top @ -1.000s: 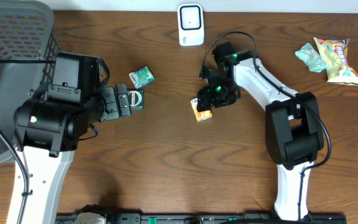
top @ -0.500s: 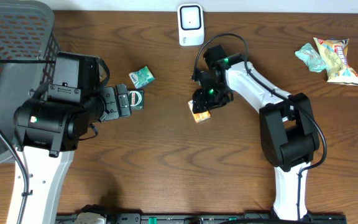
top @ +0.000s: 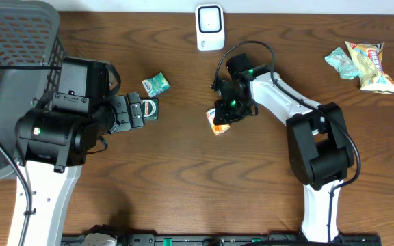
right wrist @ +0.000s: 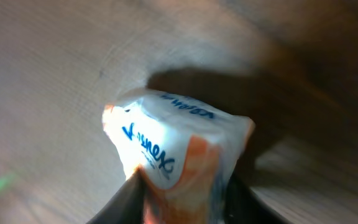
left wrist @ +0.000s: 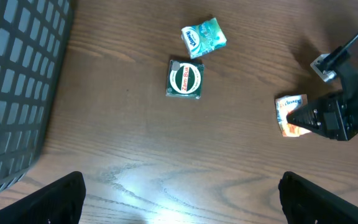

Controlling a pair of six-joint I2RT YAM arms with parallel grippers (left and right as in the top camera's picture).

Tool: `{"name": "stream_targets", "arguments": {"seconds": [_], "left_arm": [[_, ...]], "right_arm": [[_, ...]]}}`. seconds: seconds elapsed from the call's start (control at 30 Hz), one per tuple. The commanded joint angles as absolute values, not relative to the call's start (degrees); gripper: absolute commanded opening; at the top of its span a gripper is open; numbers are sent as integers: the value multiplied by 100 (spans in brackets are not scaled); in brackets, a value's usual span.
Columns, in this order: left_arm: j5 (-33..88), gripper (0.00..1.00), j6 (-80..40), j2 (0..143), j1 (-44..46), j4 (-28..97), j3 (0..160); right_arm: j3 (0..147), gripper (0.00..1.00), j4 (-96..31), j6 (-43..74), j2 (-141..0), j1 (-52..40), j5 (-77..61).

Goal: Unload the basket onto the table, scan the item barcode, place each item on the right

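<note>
Pinching one crinkly orange-and-white soft packet (right wrist: 179,146), right claw (top: 222,115) clamped on it, left claw (left wrist: 180,196) spread wide, a glossy green sachet and a green tin lying ahead of it.

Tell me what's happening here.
The right gripper pinches the orange-and-white packet mid-table, with a finger on each side of it. The packet sits short of the white scanner at the far edge, so it is not scanned yet. The left gripper hangs open near a green tin, holding nothing.
</note>
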State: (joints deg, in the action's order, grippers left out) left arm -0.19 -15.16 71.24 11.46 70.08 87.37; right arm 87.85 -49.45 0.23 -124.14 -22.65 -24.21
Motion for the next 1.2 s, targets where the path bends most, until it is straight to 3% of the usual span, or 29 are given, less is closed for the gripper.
{"name": "stream_targets", "arguments": {"seconds": [0.0,0.2,0.37,0.6,0.73,1.17], "left_arm": [[-71,98,-1505,7116,1155,7011,8799],[-71,98,-1505,7116,1155,7011,8799],[-71,98,-1505,7116,1155,7011,8799],[-71,98,-1505,7116,1155,7011,8799],[-71,98,-1505,7116,1155,7011,8799],[-71,98,-1505,7116,1155,7011,8799]], "right_arm": [[8558,1,-4967,40,-12466,-2224,-2523],[8772,1,-5006,-58,-12361,-1959,-3559],[8921,1,-4764,-436,-12322,-1656,-5242],[8921,1,-4580,-1955,-12322,-1378,-7752],[8921,1,-4296,-2217,-12322,-1273,-8838],[8919,1,-3704,-2064,-12322,-1079,-8952]]}}
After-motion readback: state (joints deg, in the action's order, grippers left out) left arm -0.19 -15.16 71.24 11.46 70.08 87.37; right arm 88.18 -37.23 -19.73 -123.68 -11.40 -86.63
